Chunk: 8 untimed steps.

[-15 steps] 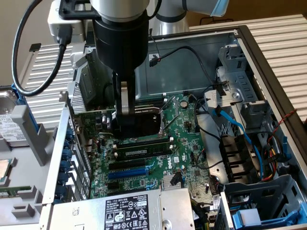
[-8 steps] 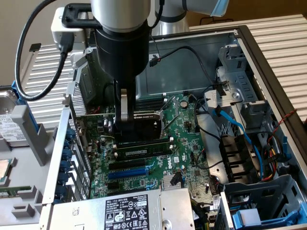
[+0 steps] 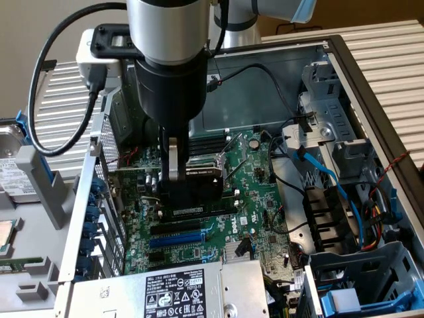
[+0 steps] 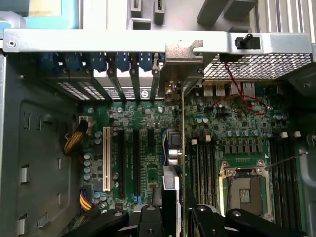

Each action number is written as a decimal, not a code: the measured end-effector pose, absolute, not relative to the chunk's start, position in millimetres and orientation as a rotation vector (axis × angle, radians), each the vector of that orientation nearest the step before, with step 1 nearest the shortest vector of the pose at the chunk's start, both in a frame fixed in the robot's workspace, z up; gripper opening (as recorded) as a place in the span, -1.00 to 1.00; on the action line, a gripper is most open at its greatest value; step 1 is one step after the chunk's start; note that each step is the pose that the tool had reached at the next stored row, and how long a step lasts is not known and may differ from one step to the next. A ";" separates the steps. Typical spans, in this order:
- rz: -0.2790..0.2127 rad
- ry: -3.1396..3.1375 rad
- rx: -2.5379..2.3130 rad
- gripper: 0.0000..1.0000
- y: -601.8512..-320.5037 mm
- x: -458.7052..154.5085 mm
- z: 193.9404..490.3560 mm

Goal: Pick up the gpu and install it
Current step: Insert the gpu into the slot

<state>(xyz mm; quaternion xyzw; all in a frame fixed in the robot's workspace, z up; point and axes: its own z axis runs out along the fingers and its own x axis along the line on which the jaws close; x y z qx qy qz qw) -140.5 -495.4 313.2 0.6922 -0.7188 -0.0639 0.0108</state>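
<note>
Tool (image 3: pixel 179 189) is pinching the gpu (image 3: pixel 207 179), which stands on edge inside the open PC case (image 3: pixel 371 73), low over the motherboard (image 3: pixel 265 199). From the wrist, the card sits edge-on between the fingers (image 4: pixel 149 217), with its silver bracket (image 4: pixel 183 52) up at the case's rear slot wall.

Open computer case (image 3: pixel 265 99), green motherboard (image 3: pixel 258 199), labelled power supply (image 3: pixel 175 295), blue cable (image 3: pixel 331 180), empty processor socket (image 4: pixel 244 185)

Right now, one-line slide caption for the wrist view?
Wrist view: gripper holds the gpu edge-on over the motherboard, silver bracket at the rear slot row.
</note>
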 end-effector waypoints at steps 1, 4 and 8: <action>-0.199 -2.245 2.158 -0.46 -495.9 -140.5 311.4; -0.197 -2.246 2.155 -0.46 -497.9 -140.5 307.2; -0.162 -2.235 2.139 -0.46 -498.2 -140.5 305.6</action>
